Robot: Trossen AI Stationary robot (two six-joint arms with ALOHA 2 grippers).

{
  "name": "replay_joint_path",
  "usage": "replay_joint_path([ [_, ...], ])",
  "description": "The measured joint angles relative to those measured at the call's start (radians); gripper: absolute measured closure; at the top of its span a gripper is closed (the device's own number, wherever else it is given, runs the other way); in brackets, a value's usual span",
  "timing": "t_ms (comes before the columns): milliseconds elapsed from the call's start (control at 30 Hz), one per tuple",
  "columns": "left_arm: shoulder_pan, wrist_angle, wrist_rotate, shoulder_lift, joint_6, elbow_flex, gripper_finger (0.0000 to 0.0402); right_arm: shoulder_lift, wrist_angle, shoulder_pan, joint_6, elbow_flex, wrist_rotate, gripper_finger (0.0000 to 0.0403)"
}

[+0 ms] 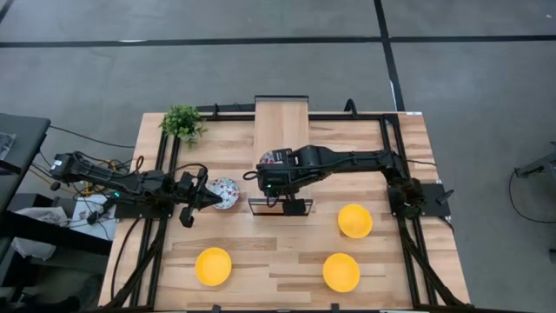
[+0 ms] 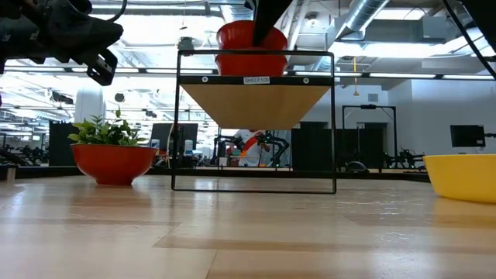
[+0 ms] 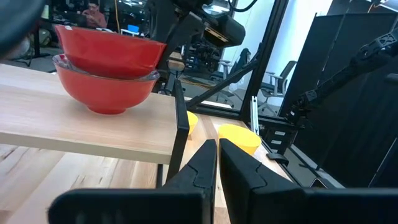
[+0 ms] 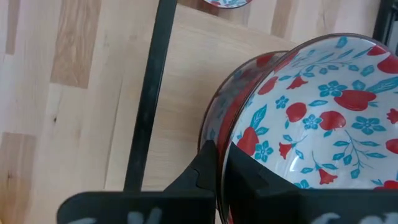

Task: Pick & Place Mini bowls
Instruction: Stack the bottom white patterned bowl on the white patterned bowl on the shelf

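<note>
While my right fingers (image 4: 221, 163) pinch the rim of the upper floral bowl (image 4: 323, 118), that bowl sits nested in a second floral bowl (image 4: 225, 102) on the raised wooden shelf (image 1: 281, 122) at the middle of the desk (image 1: 278, 261). Seen from the desk's edge, the stacked pair (image 2: 252, 48) shows red outsides above the shelf's black wire frame (image 2: 335, 124), with my right arm coming down into it from above. My left fingers (image 3: 217, 158) are clenched together on nothing, hovering above the desk level with the shelf top and pointing toward the shelf; from overhead they (image 1: 211, 198) overlap the left part of a third floral bowl (image 1: 225, 192), which rests on the desk left of the shelf, and I cannot tell whether they touch it. Three yellow bowls stand apart on the near half of the desk: one (image 1: 213, 266) toward the left, one (image 1: 341, 272) toward the right, and one (image 1: 354, 221) farther back on the right, closest to the shelf. A small green potted plant (image 1: 182, 123) occupies the far left corner. In the low view, green leaves (image 2: 108, 130) show just above a red bowl (image 2: 115, 163) resting on the desk at left.
</note>
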Motion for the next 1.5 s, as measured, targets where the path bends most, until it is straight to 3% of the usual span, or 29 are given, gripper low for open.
replay_joint_path([
  [600, 0.0, 0.003, 0.0, 0.0, 0.0, 0.0, 0.0385, 0.0, 0.0, -0.002, 0.007, 0.0, 0.0, 0.0372],
  [1200, 0.0, 0.007, 0.0, 0.0, 0.0, 0.0, 0.0385, -0.033, 0.0, 0.018, 0.02, 0.0, 0.004, 0.027],
  [1367, 0.0, 0.007, 0.0, 0.0, 0.0, 0.0, 0.0385, -0.047, 0.007, 0.033, 0.024, 0.0, 0.004, 0.0271],
  [1500, 0.0, 0.007, 0.0, 0.0, 0.0, 0.0, 0.0385, -0.048, 0.014, 0.034, 0.026, 0.0, 0.004, 0.0299],
])
